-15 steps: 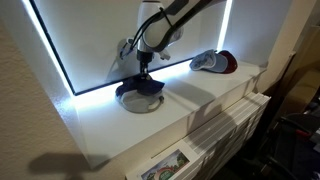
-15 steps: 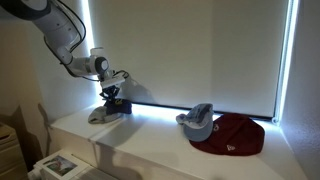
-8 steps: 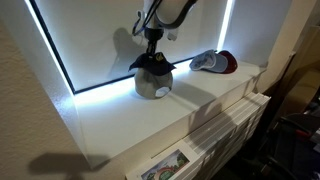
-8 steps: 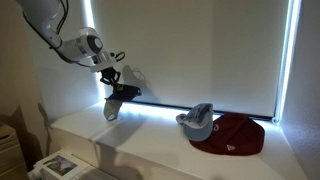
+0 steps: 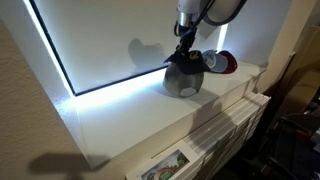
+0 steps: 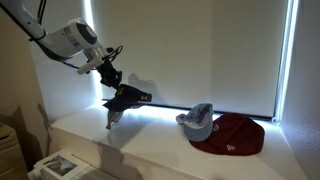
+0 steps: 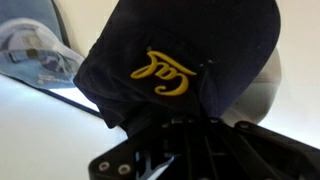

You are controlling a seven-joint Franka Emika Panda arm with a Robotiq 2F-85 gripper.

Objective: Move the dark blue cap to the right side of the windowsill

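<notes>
The dark blue cap (image 5: 183, 72) with a yellow emblem hangs from my gripper (image 5: 184, 50), lifted above the white windowsill (image 5: 130, 115). It also shows in an exterior view (image 6: 124, 98) under the gripper (image 6: 110, 82). In the wrist view the cap (image 7: 180, 55) fills the frame, emblem toward the camera, and the gripper (image 7: 185, 125) is shut on its fabric. The fingertips are hidden by the cap.
A grey cap (image 6: 198, 121) and a maroon cap (image 6: 232, 135) lie on the sill's far end; they also show in an exterior view (image 5: 215, 62). A window blind (image 6: 190, 50) backs the sill. A paper (image 5: 165, 165) lies on the white panels below the sill.
The gripper has lifted the dark blue cap off the sill and carried it along the sill toward the grey and maroon caps.
</notes>
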